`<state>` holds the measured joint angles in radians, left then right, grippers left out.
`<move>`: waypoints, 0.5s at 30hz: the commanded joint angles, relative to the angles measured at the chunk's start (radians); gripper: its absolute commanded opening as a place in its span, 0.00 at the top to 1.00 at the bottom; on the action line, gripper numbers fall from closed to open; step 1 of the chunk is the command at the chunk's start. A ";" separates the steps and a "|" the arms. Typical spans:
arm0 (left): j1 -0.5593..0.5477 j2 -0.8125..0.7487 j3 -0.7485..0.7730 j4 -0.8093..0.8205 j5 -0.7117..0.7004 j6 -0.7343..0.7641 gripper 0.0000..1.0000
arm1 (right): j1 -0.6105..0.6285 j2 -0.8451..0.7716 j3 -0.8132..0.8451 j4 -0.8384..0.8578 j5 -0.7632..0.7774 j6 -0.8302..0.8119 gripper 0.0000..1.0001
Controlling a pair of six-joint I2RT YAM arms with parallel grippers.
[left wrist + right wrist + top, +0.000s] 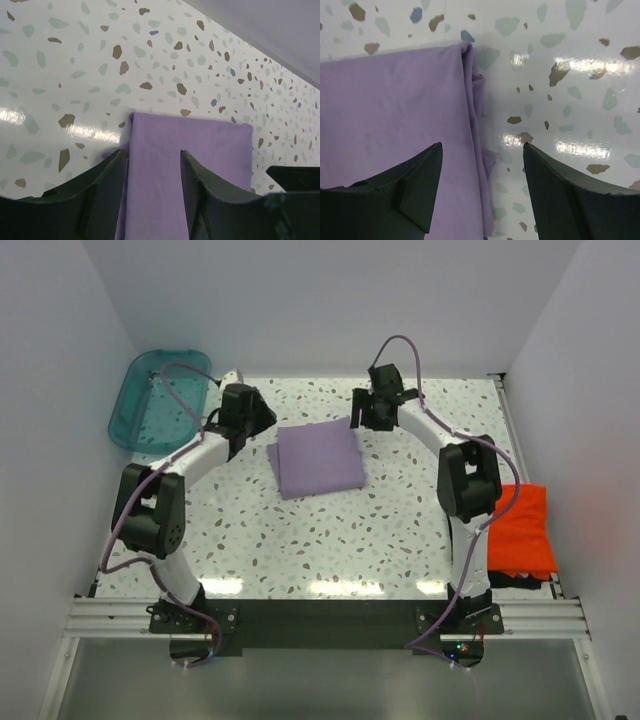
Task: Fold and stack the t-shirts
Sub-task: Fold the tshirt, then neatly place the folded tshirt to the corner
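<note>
Because the lavender t-shirt (318,460) is soft, light cloth folded to a flat rectangle, expect it to sag and slide open if you lift it by one layer only; it looks neither slippery nor fragile, but its layers are loose. It lies in the middle of the surface (300,540), between the two arms, with a thick folded edge on the side seen from the right wrist, where the layers bunch a little. Take hold at opposite edges, pinching through all the layers at once, so the fold keeps its shape when raised. The left gripper (264,420) hangs at the shirt's left edge with its fingers (107,185) partly open and grasping nothing; from the left wrist, one sits at the cloth's border and the other over the purple, and you cannot tell whether either touches. The right gripper (357,423) sits at the far right corner, fingers (420,190) likewise parted and empty, straddling the folded edge with one over cloth and one over bare surface. The orange-red t-shirt (525,530) rests folded at the right edge, partly behind the right arm, well apart from the lavender one, so stacking looks not yet done. The teal tub (160,398) stands at the far left corner.
</note>
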<state>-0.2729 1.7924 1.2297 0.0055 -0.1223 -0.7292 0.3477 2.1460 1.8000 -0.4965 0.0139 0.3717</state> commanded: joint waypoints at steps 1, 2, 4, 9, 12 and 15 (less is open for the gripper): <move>-0.031 -0.076 -0.120 -0.041 -0.016 -0.056 0.49 | 0.000 -0.048 -0.102 0.073 -0.109 -0.036 0.31; -0.047 -0.077 -0.142 -0.021 -0.001 -0.055 0.50 | 0.000 -0.035 -0.109 0.085 -0.138 -0.043 0.31; -0.064 -0.068 -0.182 -0.021 0.001 -0.042 0.50 | 0.002 -0.018 -0.114 0.107 -0.169 -0.048 0.30; -0.092 -0.008 -0.223 0.064 0.058 -0.009 0.43 | 0.001 0.021 -0.114 0.124 -0.193 -0.059 0.28; -0.095 0.022 -0.225 0.057 0.046 -0.015 0.43 | 0.005 0.037 -0.125 0.125 -0.212 -0.053 0.29; -0.097 0.051 -0.214 0.051 0.035 -0.018 0.44 | 0.013 0.046 -0.148 0.128 -0.207 -0.050 0.30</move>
<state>-0.3710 1.8236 1.0019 0.0223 -0.0807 -0.7483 0.3515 2.1777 1.6737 -0.4084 -0.1642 0.3359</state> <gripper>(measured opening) 0.561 0.706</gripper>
